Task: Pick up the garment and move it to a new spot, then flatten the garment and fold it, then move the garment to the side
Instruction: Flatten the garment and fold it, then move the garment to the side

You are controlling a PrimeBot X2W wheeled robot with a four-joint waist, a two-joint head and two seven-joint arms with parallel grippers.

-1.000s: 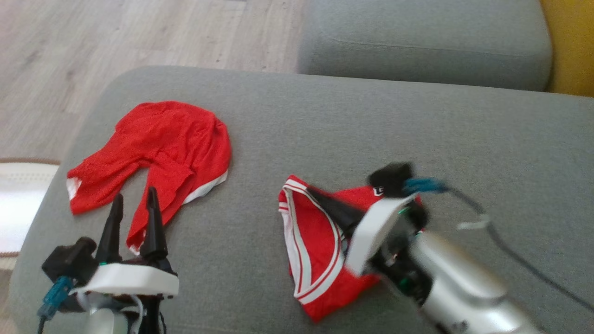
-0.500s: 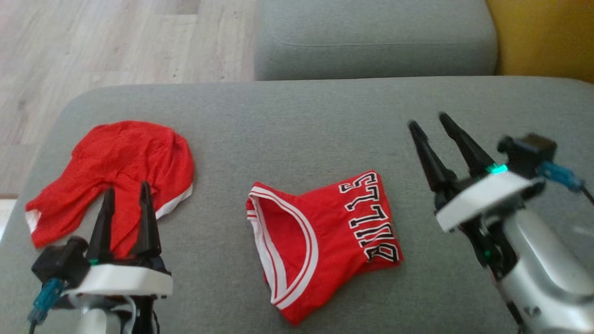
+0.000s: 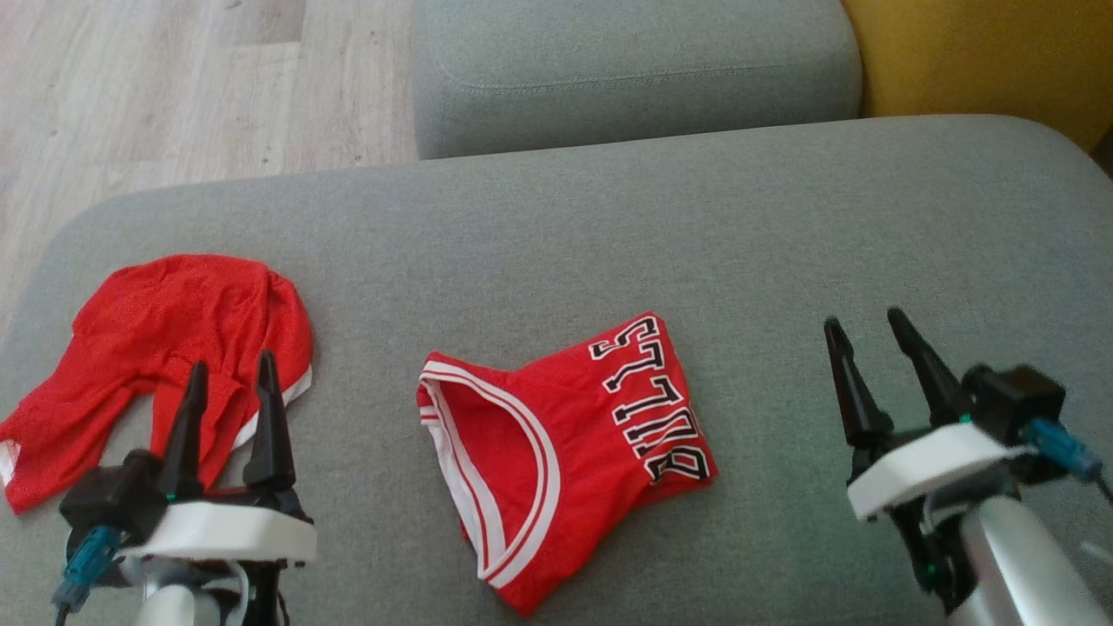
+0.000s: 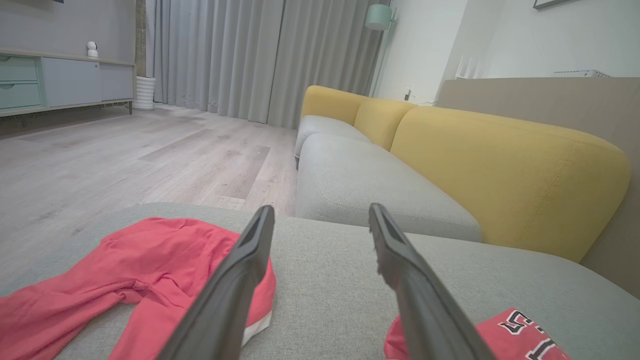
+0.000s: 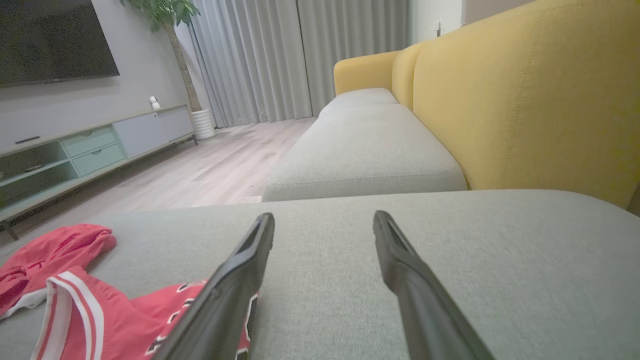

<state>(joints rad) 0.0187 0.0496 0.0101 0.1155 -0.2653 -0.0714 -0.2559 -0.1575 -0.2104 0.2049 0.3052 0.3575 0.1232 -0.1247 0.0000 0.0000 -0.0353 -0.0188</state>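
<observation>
Jersey of red cloth with white trim point(image 3: 600, 487) lies folded on grey fabric sofa point(image 3: 609, 217) between left gripper point(image 3: 231, 361) and right gripper point(image 3: 863, 317), both wide open, empty; folding seemingly done, moving it aside needs fresh grasp.

Grey seat cushion point(image 3: 556, 226) in foreground; second grey cushion point(image 3: 626, 78) abuts its far edge. Yellow backrest point(image 5: 525, 100) runs along both. Pale wood floor point(image 3: 174, 87) to the left. Grey curtains point(image 4: 225, 55) at far wall, white ribbed pot point(image 4: 145, 92) beside them. Low sideboard point(image 5: 100, 145) with green drawers, dark television point(image 5: 50, 40) above
</observation>
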